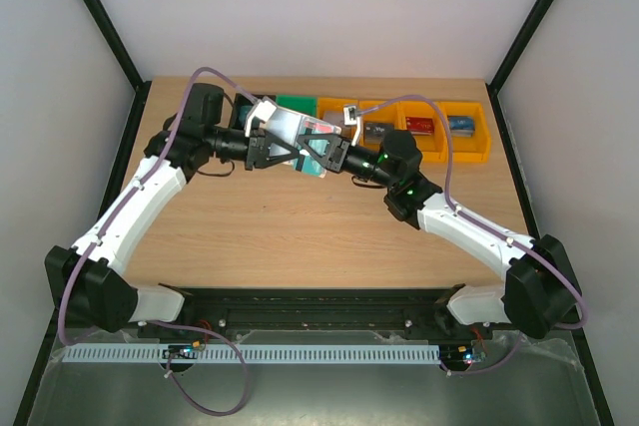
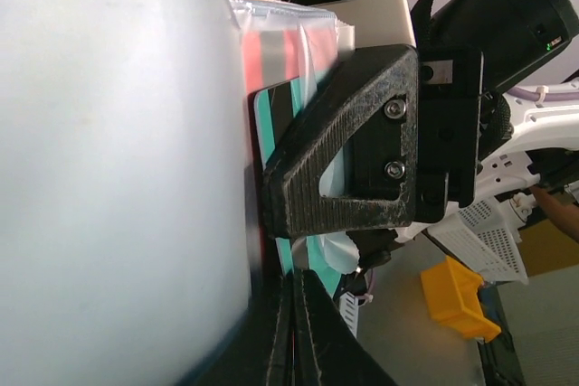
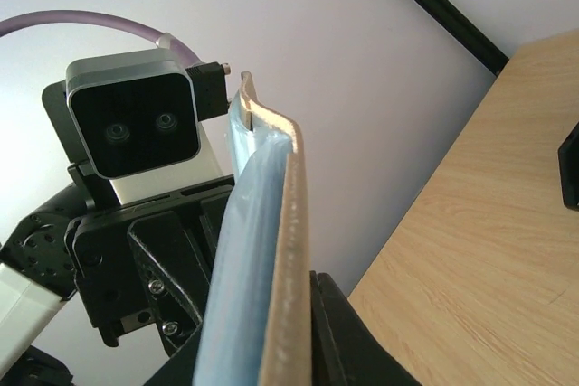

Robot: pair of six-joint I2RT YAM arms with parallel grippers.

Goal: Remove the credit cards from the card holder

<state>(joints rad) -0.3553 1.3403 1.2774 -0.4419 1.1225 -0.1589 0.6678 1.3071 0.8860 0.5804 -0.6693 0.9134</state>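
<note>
We see the card holder held up off the counter, just in front of the left end of the row of bins, with both arms meeting at it. The left pincer is clamped tight on the holder's lower edge. Its white outer cover fills about the left half of the left wrist view.

A teal card stands partly out of a pale blue sleeve. One black finger of the right pincer lies across it. The holder's edge runs down between that pincer's fingers, but the sleeve hides the far finger. So we cannot tell whether it is gripping the card or only standing around it.

We judge the holder to be light and floppy (its thin cover already bows near the top in the right wrist view). It will twist if pulled sideways. The card should be stiff, thin and slick, and the clear sleeve will drag on it. We would take the card by its exposed end, flat faces between the fingers, and pull straight along the sleeve.

The left arm reaches forward and inward toward the bins. The right arm mirrors it, elbow bent, wrist turned toward the holder.
</note>
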